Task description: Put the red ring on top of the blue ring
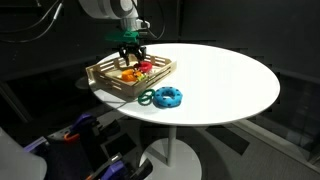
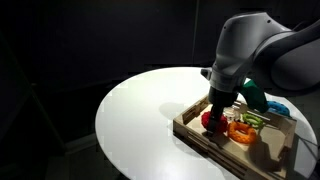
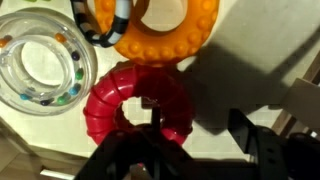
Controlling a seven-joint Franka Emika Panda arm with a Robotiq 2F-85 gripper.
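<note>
Fingers (image 3: pixel 245 135) hang low over the wooden tray (image 1: pixel 105 78), dark and blurred in the wrist view. They stand apart, one tip over the hole of the red ring (image 3: pixel 135 100) and the other off its outer side, clamping nothing. The red ring lies in the tray, touching an orange ring (image 3: pixel 165 25) cut off at the top edge, near a clear beaded ring (image 3: pixel 40 65). The blue ring (image 1: pixel 167 96) rests on the white table (image 1: pixel 230 80) just beside a green ring (image 1: pixel 146 97). In an exterior view the tray's wall hides part of it.

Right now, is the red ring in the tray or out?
In. The red ring lies inside the tray beside the orange ring.
</note>
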